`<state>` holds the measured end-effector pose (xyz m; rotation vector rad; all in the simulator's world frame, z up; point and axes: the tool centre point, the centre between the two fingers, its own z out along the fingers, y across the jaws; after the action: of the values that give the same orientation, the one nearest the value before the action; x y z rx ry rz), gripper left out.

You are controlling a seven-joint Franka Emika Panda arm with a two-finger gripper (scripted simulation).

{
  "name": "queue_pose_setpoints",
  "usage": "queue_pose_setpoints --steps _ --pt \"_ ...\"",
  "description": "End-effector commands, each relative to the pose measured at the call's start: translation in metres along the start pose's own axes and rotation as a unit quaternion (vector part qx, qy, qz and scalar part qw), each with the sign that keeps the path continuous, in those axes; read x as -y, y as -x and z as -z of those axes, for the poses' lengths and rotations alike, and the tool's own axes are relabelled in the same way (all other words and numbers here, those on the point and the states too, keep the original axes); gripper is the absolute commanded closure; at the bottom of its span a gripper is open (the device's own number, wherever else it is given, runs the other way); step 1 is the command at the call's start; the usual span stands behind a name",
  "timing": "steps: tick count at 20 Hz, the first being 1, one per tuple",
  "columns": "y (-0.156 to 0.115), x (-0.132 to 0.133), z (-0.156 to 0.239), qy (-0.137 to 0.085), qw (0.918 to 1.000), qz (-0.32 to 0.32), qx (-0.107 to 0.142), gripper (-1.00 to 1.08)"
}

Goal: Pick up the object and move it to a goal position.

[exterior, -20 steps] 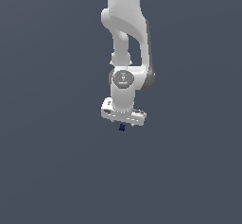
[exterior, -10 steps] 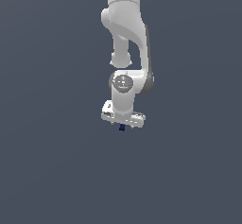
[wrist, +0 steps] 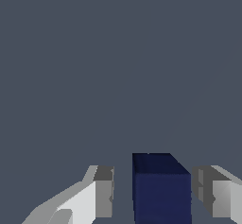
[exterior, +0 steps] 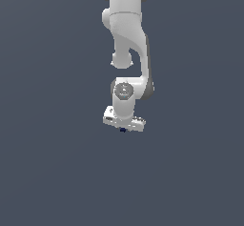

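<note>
Wrist view: the block [wrist: 161, 189] sits between the two fingers [wrist: 104, 192], with a gap on each side.
Block: dark blue, small, just under the gripper [exterior: 123, 126] in the exterior view.
Gripper: open, holding nothing.
Arm [exterior: 127, 39]: white, reaching straight down.

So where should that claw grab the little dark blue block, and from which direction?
Probably by its two flat opposite side faces, coming straight down from above. In the wrist view the dark blue block sits between the fingers of the gripper, narrower than their gap, a small space left on each side.
</note>
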<state>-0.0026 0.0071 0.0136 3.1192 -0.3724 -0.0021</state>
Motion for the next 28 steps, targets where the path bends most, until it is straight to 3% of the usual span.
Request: queue_pose_setpoints --steps 1,16,21,28 --pt "-0.001 0.0 0.0 0.0 1.0 0.0 -0.001 1.08" --pt "0.007 0.011 0.006 0.0 1.0 0.0 -0.001 1.08" --pt "0.026 0.037 0.022 0.0 1.0 0.0 -0.001 1.08" --pt "0.066 0.095 0.058 0.0 1.0 0.0 -0.001 1.08"
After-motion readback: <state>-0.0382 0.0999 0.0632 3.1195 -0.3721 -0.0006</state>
